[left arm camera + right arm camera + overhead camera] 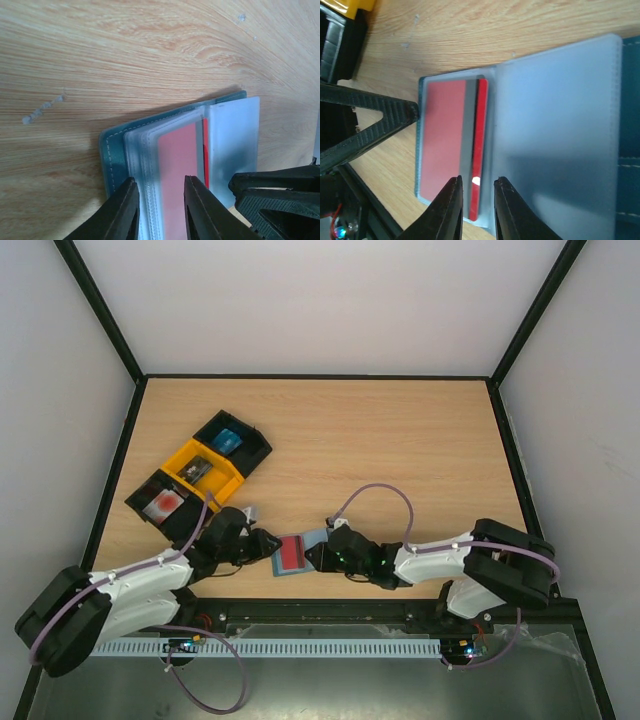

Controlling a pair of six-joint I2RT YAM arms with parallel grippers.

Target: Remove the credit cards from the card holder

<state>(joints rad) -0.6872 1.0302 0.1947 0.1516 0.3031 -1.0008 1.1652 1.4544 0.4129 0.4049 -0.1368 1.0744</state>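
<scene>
At the near edge of the table (380, 440), between the two arms, the card holder (318, 538) lies open and flat, with its clear sleeves facing up. A red card (442, 135) sits inside one sleeve. A grey band runs along its side, and I cannot tell if this is a stripe on the card or the edge of a second card. No card is out yet, so I judge the task is near its beginning.

The left gripper (160, 212) is at the holder's left side. Its fingers are a little apart, with the sleeve stack and part of the red card showing between them, and they grip nothing that I can see. The right gripper (477, 212) comes from the opposite side, fingers also a little apart over the long edge of the red card, and it clasps nothing either.

To do this step well, I think one arm should press on the holder's cover or the sleeve seams. It should not press on the card, because that pressure would lock the card in its sleeve. The other arm should find the open mouth of the sleeve, pinch only the card's free edge, and pull straight along the sleeve, low and slowly. The sleeves look thin and slippery, so the whole holder may slide or lift with the card if it is not held firmly.
</scene>
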